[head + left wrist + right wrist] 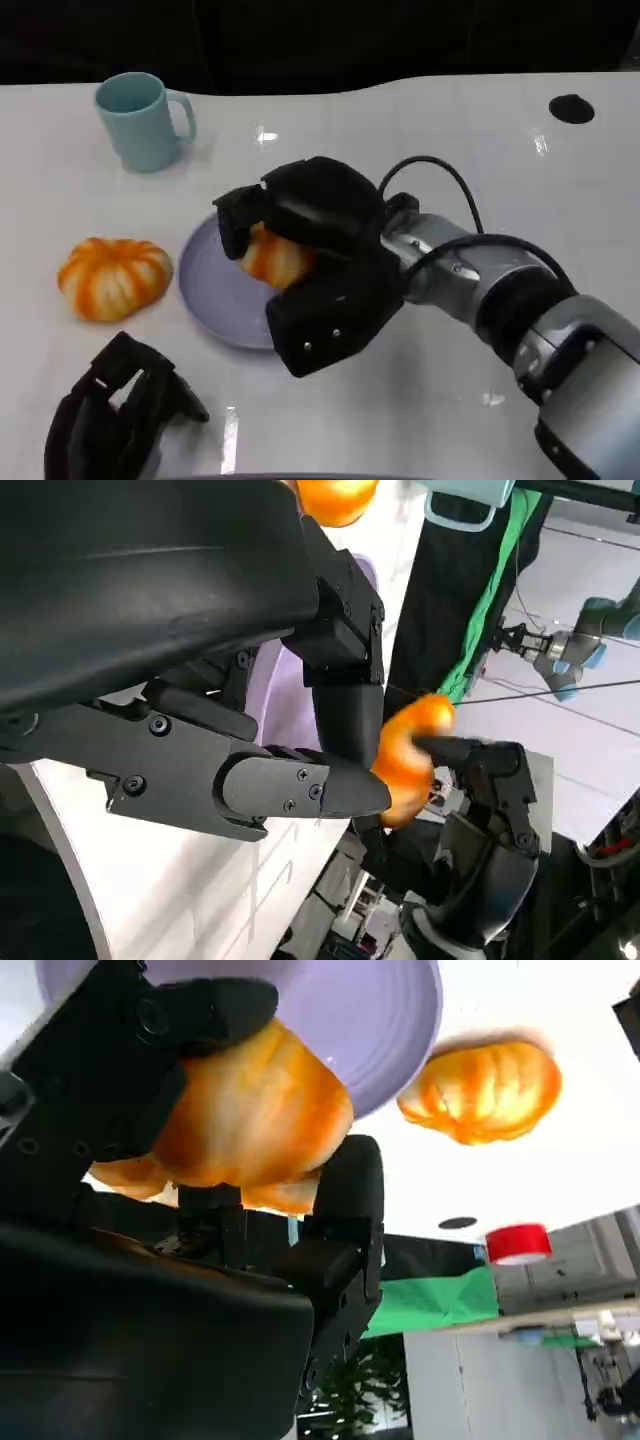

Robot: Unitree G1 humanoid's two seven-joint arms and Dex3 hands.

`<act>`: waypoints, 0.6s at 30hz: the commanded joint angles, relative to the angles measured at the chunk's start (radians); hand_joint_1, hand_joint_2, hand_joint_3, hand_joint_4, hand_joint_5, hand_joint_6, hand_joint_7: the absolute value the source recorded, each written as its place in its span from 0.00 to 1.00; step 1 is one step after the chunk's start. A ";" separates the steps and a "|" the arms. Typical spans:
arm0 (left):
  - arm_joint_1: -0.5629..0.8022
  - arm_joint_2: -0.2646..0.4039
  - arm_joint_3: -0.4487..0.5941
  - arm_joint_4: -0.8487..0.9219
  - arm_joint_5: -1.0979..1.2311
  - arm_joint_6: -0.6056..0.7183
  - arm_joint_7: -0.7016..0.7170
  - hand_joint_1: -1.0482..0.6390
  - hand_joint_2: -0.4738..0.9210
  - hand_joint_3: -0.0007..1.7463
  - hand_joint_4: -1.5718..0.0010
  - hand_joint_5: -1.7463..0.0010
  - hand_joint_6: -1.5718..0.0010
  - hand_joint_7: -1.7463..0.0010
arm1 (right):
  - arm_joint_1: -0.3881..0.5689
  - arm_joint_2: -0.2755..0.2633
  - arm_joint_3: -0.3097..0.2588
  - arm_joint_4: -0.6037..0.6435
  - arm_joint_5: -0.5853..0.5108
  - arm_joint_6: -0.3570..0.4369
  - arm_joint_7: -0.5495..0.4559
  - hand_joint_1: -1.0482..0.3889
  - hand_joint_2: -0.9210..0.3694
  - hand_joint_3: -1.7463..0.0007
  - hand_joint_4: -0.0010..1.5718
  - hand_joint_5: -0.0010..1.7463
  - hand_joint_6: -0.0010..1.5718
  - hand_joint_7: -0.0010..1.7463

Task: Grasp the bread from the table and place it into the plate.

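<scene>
Your right hand [300, 270] grips the bread [274, 256] over the plate [205, 290], frame centre. Left hand [115, 415] lower left, holding nothing, fingers closed. Right wrist view shows fingers [345, 1210] clamping the bread [240, 1120] underneath. 2nd bread [112, 277] mid-left; mug [142, 120] upper left. No legible text.

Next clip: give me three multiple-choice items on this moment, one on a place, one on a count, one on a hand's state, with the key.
1. Where is the mug?
A. on the plate
B. at the table's far left
C. in the left hand

2. How many breads are there?
A. one
B. two
C. three

3. What is the right hand doing?
A. holding a bread over the plate
B. resting flat on the table
C. gripping the mug

Key: 1 B, the mug stands beyond the plate, apart from it. 2 B, one bread is in the hand, another bread lies left of the plate. 3 A, its fingers wrap the bread above the plate.
</scene>
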 commanded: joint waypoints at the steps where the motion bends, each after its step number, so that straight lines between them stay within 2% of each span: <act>1: 0.001 0.009 0.005 -0.002 -0.008 0.001 -0.012 0.28 1.00 0.14 0.60 0.00 0.66 0.15 | -0.035 -0.017 0.008 -0.003 -0.003 0.010 0.072 0.37 0.01 0.89 0.38 0.21 0.41 0.03; 3: 0.001 0.009 0.005 -0.001 -0.010 0.000 -0.013 0.28 1.00 0.14 0.60 0.00 0.66 0.15 | -0.034 -0.021 0.014 -0.008 -0.010 0.010 0.083 0.31 0.00 0.86 0.33 0.10 0.35 0.01; 6: 0.000 0.012 0.004 0.000 -0.011 0.002 -0.013 0.28 1.00 0.13 0.60 0.00 0.66 0.15 | -0.032 -0.026 0.014 -0.016 -0.013 0.006 0.094 0.27 0.00 0.84 0.30 0.06 0.31 0.00; 7: 0.001 0.012 0.003 0.000 -0.010 0.001 -0.012 0.28 1.00 0.13 0.60 0.00 0.66 0.16 | -0.030 -0.029 0.014 -0.020 -0.013 0.002 0.099 0.22 0.00 0.80 0.25 0.03 0.26 0.00; 10: 0.003 0.011 0.001 -0.001 -0.004 -0.009 -0.008 0.28 1.00 0.14 0.60 0.00 0.66 0.16 | -0.027 -0.036 0.012 -0.032 -0.012 -0.004 0.107 0.18 0.00 0.77 0.20 0.00 0.21 0.00; 18: 0.004 0.010 0.000 -0.005 -0.005 -0.005 -0.005 0.28 1.00 0.14 0.60 0.00 0.66 0.16 | -0.024 -0.046 0.011 -0.043 -0.013 -0.012 0.108 0.16 0.00 0.74 0.18 0.00 0.20 0.00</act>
